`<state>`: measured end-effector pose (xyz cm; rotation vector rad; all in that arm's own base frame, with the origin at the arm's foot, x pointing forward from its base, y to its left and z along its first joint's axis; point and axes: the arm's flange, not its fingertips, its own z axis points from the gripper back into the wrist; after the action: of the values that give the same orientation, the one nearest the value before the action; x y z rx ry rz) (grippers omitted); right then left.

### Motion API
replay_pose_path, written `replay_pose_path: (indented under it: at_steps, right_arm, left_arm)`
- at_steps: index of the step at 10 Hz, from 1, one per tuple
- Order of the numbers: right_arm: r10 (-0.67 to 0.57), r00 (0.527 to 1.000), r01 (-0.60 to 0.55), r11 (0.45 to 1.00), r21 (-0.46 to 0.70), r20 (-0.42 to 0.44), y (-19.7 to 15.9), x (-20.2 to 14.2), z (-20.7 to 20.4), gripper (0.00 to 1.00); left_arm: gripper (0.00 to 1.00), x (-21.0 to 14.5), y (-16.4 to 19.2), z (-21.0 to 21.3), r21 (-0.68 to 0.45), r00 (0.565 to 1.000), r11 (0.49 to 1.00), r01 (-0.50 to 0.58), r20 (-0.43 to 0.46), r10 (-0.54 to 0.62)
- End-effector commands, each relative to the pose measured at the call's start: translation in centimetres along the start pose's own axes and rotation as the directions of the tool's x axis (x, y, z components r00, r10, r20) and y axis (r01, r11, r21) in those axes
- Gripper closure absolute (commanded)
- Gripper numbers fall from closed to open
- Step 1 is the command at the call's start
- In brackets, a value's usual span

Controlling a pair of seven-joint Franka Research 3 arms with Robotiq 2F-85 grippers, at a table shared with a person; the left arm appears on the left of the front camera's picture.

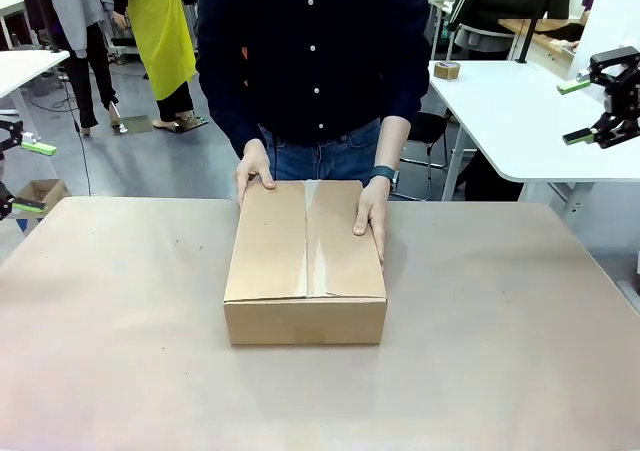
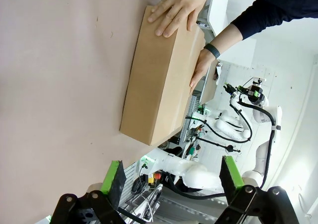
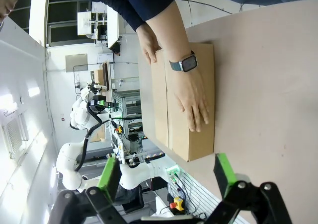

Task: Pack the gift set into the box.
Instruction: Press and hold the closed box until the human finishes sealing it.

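front view: a shallow brown corrugated cardboard box (image 1: 305, 261) sat mid-table on the brown paper-covered table (image 1: 120, 371), flaps shut, with a clear tape strip (image 1: 316, 236) along the top seam. a person in a dark buttoned shirt stood at the far edge. the hand with the wristwatch (image 1: 372, 214) lay flat on the lid, and the other hand (image 1: 255, 174) rested on the far corner. the left gripper (image 1: 30, 178) hung at the picture's left edge and the right gripper (image 1: 578, 111) high at the right edge. both had their green pads spread and grasped nothing, well apart from the box. behind stood a white side table (image 1: 500, 121) bearing a roll of tape (image 1: 447, 69).

left wrist view: the left gripper (image 2: 171, 177) was released, its fingers wide apart over the table edge. the box (image 2: 159, 85) lay ahead, with nothing between. this view showed the box's plain side wall and both hands (image 2: 176, 8) on its far end. the seam could not be seen from here. the other white arm (image 2: 258, 119) stood raised beyond.

right wrist view: the right gripper (image 3: 167, 174) was likewise released and unloaded. the box (image 3: 191, 129) lay ahead on the table. here the lid seam showed plainly, along with the blue-strapped square watch (image 3: 182, 63) on the flat hand (image 3: 191, 97).
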<state>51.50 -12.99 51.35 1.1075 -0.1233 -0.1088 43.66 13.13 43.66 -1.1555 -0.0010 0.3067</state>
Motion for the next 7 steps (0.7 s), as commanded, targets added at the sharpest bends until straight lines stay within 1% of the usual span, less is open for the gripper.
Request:
replay_pose_path:
  at_steps: [1, 3, 4, 5, 6, 7]
  right_arm:
    - [0.001, 1.0, -0.001, 1.0, -0.009, 0.01, 0.3, -0.1, 0.0, 0.0]
    - [0.0, 1.0, 0.0, 1.0, 0.0, 0.0, 0.0, 0.0, 0.0, 0.0]
    - [0.192, 0.977, -0.201, 0.976, -0.088, -0.097, 2.6, 0.7, -4.8, 0.0]
    - [0.386, 0.896, -0.411, 0.908, -0.081, -0.221, 4.8, 0.6, -10.5, 0.0]
    - [0.535, 0.795, -0.565, 0.824, -0.03, -0.288, 5.9, -0.5, -16.2, 0.0]
    - [0.656, 0.679, -0.69, 0.724, 0.019, -0.33, 5.5, -2.1, -20.3, 0.0]
  left_arm:
    - [0.0, -0.3, 0.0, 0.0, 0.008, 1.0, 1.0, 0.012, 0.005, -0.012]
    - [0.0, 0.0, 0.0, 0.0, 0.0, 1.0, 1.0, 0.0, 0.0, 0.0]
    - [0.0, -1.7, -2.8, -5.2, 0.004, 0.977, 0.981, 0.194, -0.09, -0.192]
    - [0.0, -3.8, -4.6, -9.9, -0.033, 0.924, 0.932, 0.36, -0.125, -0.361]
    - [0.0, -5.8, -4.8, -14.0, -0.217, 0.827, 0.827, 0.519, -0.118, -0.55]
    - [0.0, -6.7, -3.8, -16.3, -0.283, 0.8, 0.781, 0.556, -0.07, -0.595]
